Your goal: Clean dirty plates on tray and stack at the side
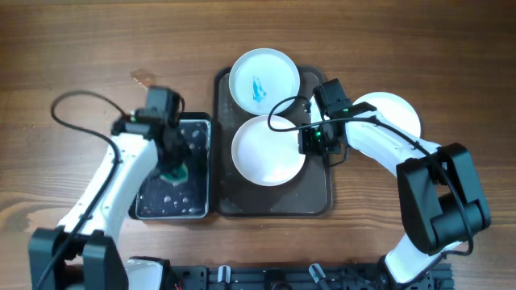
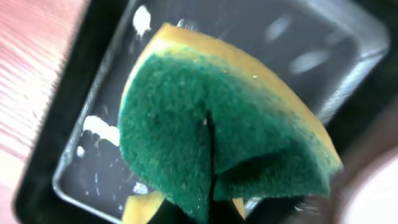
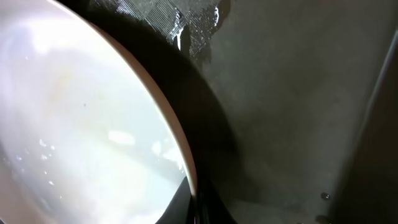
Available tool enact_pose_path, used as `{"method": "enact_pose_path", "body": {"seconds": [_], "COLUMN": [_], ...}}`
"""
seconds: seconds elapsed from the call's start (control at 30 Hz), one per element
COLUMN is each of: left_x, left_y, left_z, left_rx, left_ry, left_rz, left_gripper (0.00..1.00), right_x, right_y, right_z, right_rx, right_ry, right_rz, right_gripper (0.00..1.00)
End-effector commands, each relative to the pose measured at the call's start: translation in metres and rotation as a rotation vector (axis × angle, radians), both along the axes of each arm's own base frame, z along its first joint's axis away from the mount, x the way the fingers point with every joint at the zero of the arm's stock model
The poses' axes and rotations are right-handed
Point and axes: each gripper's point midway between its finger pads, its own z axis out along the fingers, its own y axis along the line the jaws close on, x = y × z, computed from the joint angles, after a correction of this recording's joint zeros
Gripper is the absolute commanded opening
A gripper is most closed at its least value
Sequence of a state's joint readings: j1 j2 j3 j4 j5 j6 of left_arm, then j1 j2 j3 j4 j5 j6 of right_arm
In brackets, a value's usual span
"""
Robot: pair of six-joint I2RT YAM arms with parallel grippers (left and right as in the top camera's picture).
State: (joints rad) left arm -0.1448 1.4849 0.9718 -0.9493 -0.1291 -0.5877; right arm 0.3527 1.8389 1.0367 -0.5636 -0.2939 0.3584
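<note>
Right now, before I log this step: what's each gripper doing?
Left gripper: closed on the green sponge.
Right gripper: closed on the front plate at its rim.

Overhead: straight down, whole surface (image 1: 64,48). Left wrist: very close, sponge (image 2: 186,124) over basin (image 2: 298,50), left. Right wrist: very close, plate (image 3: 81,124) rim on tray (image 3: 298,93), centre. Overhead shares both.

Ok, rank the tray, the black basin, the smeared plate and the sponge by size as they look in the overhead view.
1. tray
2. basin
3. smeared plate
4. sponge, partly hidden, yet clearly the smallest
</note>
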Motion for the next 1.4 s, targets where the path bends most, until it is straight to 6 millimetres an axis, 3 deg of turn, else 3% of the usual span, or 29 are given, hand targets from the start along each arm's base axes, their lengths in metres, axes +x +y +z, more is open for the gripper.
{"method": "enact_pose_path", "body": {"seconds": [0.0,0.1,0.17,0.3,0.47,0.57,0.67,0.73,0.83,0.97,1.2,1.37], "left_x": [-0.021,-0.019,-0.014,-0.006,0.006,0.008,0.006,0.003,-0.004,-0.013,-0.016,-0.016], "left_y": [0.002,-0.008,-0.013,0.0,0.023,0.027,0.029,0.029,0.029,0.032,0.035,0.035], "left_z": [-0.026,-0.019,-0.006,0.028,0.096,0.136,0.166,0.185,0.202,0.213,0.216,0.216], "left_rx": [-0.019,-0.098,-0.159,-0.176,-0.192,-0.215,-0.223,-0.218,-0.208,-0.176,-0.157,-0.158], "left_ry": [0.06,0.047,0.024,-0.036,-0.18,-0.274,-0.352,-0.414,-0.479,-0.528,-0.537,-0.537], "left_rz": [0.001,-0.017,-0.023,0.026,0.058,0.061,0.064,0.057,0.05,0.053,0.059,0.059], "left_gripper": [0.04,0.18,0.37,0.63,0.68,0.74,0.81,1.0,1.0,1.0,1.0,1.0], "right_x": [-0.009,-0.011,-0.014,-0.016,-0.012,-0.005,0.002,0.01,0.029,0.042,0.029,0.013], "right_y": [-0.027,-0.028,-0.027,-0.011,0.045,0.082,0.119,0.141,0.159,0.171,0.165,0.171], "right_z": [-0.007,0.013,0.036,0.084,0.139,0.147,0.136,0.126,0.129,0.166,0.235,0.252], "right_rx": [-0.143,-0.149,-0.15,-0.164,-0.2,-0.219,-0.208,-0.226,-0.316,-0.41,-0.62,-0.687], "right_ry": [0.041,0.037,0.033,0.01,-0.133,-0.225,-0.273,-0.33,-0.498,-0.73,-1.03,-1.118], "right_rz": [-0.026,0.017,0.034,0.13,0.275,0.336,0.384,0.406,0.373,0.275,0.146,0.133], "right_gripper": [0.04,0.04,0.04,0.04,0.04,0.04,0.04,0.04,0.04,0.04,0.04,0.04]}}
